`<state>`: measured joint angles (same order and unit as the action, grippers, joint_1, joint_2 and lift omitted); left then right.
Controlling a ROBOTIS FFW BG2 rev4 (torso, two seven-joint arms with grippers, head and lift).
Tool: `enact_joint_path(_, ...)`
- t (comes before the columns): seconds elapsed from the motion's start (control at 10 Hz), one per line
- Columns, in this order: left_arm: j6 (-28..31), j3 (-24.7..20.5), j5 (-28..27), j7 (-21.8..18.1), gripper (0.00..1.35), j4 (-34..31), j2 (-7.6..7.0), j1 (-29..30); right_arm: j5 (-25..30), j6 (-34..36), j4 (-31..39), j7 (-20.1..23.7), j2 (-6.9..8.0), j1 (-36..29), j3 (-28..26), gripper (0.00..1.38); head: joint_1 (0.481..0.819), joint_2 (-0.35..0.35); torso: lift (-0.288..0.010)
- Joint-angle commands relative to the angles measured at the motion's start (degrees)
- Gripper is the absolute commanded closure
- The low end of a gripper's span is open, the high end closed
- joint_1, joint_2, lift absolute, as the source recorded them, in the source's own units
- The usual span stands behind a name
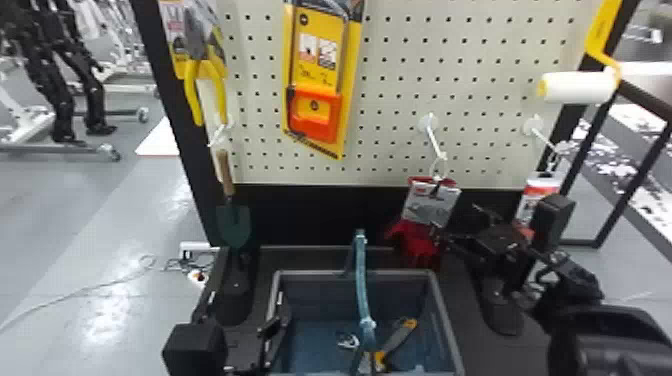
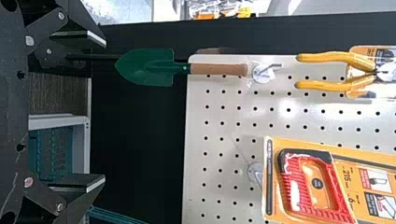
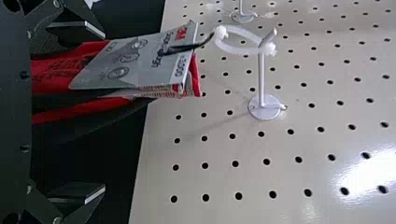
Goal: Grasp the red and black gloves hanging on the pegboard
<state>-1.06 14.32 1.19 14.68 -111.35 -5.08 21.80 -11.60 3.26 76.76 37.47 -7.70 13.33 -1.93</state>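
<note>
Right gripper (image 1: 452, 240) sits right of centre in the head view, its jaws spread wide and holding nothing. From its wrist camera, the gloves (image 3: 56, 77) lie between the two fingers (image 3: 77, 30), close to one of them; I cannot tell whether they touch it.

In the head view the gloves show red, just left of that gripper, below the pegboard (image 1: 480, 75) and against the black panel under it. A grey card (image 1: 430, 200) tops them, looped onto a white hook (image 1: 432, 135).

Left gripper (image 2: 95, 109) is at the lower left of the head view, beside the left wall of the bin (image 1: 442, 310), also wide open and empty. Its wrist camera faces a green trowel (image 2: 147, 67).

Yellow pliers (image 1: 205, 70) hang upper left, an orange pack (image 1: 317, 85) at top centre, and a paint roller (image 1: 575, 87) upper right.
</note>
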Motion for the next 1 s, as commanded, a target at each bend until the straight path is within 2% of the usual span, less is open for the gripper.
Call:
enact_joint_path(0.0, -0.2, 0.4, 0.2, 0.0, 0.27, 0.4, -0.02, -0.5, 0.3, 1.1, -3.8, 2.5, 0.05, 3.6, 0.1, 0.16, 0.549, 0.0, -0.1)
enact_joint_path(0.3, -0.3, 0.9, 0.4, 0.0, 0.27, 1.0, -0.02, -1.2, -1.0, 1.2, -7.1, 5.0, 0.75, 9.1, 0.5, 0.17, 0.549, 0.0, -0.1)
enact_joint_path(0.4, -0.3, 0.9, 0.4, 0.0, 0.27, 1.0, -0.02, -1.2, -0.9, 1.2, -7.4, 5.0, 0.84, 9.4, 0.4, 0.33, 0.549, 0.0, -0.1)
enact_joint_path(0.5, -0.3, 0.9, 0.5, 0.0, 0.27, 1.0, -0.02, -1.1, -1.4, 1.5, -7.3, 5.0, 0.84, 8.6, 0.4, 0.56, 0.549, 0.0, -0.1)
enact_joint_path(0.6, -0.4, 0.8, 0.5, 0.0, 0.27, 1.0, -0.02, -1.0, -2.7, 2.4, -7.2, 5.0, 0.84, 7.7, 0.3, 0.67, 0.549, 0.0, -0.1)
enact_joint_path(0.7, -0.4, 0.8, 0.5, 0.0, 0.27, 1.0, -0.02, -0.9, -2.2, 2.3, -6.5, 4.3, 0.93, 7.1, 0.3, 1.21, 0.549, 0.0, -0.1)
enact_joint_path(0.9, -0.4, 0.9, 0.5, 0.0, 0.27, 1.0, -0.1, -1.1, -3.0, 2.3, -6.4, 4.0, 1.1, 7.0, 0.4, 1.21, 0.549, 0.0, -0.1)
